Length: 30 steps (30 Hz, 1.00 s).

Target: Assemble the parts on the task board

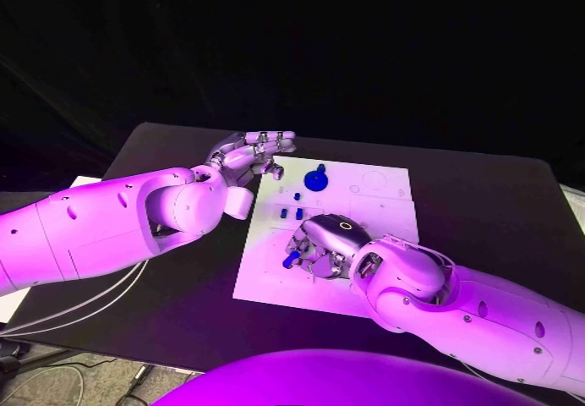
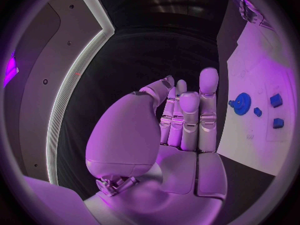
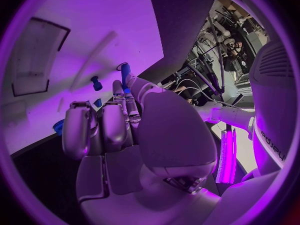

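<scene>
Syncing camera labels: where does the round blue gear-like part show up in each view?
Head view: the blue gear-like part lies on the far part of the task board, just beyond the left hand.
Left wrist view: it lies on the board, to the right of the left hand's fingers, with small blue blocks near it.
Right wrist view: I cannot pick it out with confidence.
Shared landmark: the white task board.
</scene>
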Motion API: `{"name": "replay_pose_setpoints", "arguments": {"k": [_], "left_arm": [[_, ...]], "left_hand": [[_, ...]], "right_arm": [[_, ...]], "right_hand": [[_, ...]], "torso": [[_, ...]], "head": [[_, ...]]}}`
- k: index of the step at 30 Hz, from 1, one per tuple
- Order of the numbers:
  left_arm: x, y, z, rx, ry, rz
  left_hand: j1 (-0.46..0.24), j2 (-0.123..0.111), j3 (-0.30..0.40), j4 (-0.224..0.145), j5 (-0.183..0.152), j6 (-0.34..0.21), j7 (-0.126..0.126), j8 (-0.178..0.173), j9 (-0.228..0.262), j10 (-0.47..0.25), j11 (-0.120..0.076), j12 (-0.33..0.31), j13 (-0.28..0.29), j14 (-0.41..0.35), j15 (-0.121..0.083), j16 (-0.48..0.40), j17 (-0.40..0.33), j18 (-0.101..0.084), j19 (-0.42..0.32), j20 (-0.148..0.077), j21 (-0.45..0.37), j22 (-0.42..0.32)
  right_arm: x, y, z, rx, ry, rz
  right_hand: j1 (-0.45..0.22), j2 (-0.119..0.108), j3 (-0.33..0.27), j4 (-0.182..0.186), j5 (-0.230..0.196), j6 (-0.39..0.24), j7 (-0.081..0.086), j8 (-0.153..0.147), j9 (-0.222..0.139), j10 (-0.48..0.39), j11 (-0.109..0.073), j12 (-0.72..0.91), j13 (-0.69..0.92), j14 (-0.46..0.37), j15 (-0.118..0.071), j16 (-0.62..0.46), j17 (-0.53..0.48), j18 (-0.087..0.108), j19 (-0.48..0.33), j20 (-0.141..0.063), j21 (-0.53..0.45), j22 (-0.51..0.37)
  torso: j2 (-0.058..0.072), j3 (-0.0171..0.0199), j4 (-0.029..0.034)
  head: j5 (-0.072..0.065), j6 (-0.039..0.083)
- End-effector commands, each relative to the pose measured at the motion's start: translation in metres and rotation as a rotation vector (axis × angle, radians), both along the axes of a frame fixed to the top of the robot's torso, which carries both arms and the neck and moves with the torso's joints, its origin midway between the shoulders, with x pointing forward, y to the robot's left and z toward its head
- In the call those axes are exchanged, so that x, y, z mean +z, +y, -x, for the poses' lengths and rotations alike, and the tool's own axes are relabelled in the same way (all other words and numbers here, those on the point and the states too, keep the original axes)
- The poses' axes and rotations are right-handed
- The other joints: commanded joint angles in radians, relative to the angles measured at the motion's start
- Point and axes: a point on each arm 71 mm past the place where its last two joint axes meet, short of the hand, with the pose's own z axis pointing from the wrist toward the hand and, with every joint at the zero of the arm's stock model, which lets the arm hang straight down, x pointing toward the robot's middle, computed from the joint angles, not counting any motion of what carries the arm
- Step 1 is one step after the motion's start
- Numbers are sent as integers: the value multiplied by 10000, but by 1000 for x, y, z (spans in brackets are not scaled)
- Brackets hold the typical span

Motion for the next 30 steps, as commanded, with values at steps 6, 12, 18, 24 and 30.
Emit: {"name": "replay_pose_setpoints", "arguments": {"k": [6,12,18,24,30], "left_arm": [[1,-2,1,-201,-72,104],[1,-2,1,-199,-60,96],[1,-2,1,-214,-48,97],[1,-1,1,-213,-36,90],[1,-1,1,-226,-30,93]], "left_hand": [[42,54,1,-65,65,-33,60,53,-11,-77,13,48,11,-58,-13,-6,-11,112,-19,15,-58,-14],[42,54,1,-65,65,-33,60,53,-11,-77,13,48,11,-58,-13,-6,-11,112,-19,15,-58,-14],[42,54,1,-65,65,-33,60,53,-11,-77,13,48,11,-58,-13,-6,-11,112,-19,15,-58,-14],[42,54,1,-65,65,-33,60,53,-11,-77,13,48,11,-58,-13,-6,-11,112,-19,15,-58,-14],[42,54,1,-65,65,-33,60,53,-11,-77,13,48,11,-58,-13,-6,-11,112,-19,15,-58,-14]], "right_arm": [[-3,3,4,-28,-418,646],[-1,3,5,-47,-555,559],[-2,4,7,57,-459,896],[1,3,8,-30,-625,784],[3,1,10,-157,-708,748]], "right_hand": [[-12,-17,29,-35,69,1,42,57,9,63,-6,-40,3,309,78,48,0,122,-24,27,-14,0],[-36,-17,32,-47,79,22,32,61,15,87,-12,-49,8,311,77,67,22,115,-12,31,8,31],[-89,-16,25,-57,43,65,14,71,27,128,-23,-63,14,310,71,71,19,120,-22,34,-3,18],[-98,-14,25,-60,37,74,10,73,29,136,-26,-66,15,308,70,68,14,121,-22,34,-3,18],[-108,-5,29,-66,34,92,2,78,34,153,-33,-70,17,309,67,78,27,117,-15,33,10,36]], "torso": [[-2,-5,7],[1,-2,-6],[-4,-4,8],[0,3,-3],[-6,-8,-10]], "head": [[-2,-23],[19,-23],[6,-23],[15,-23],[8,-23]]}}
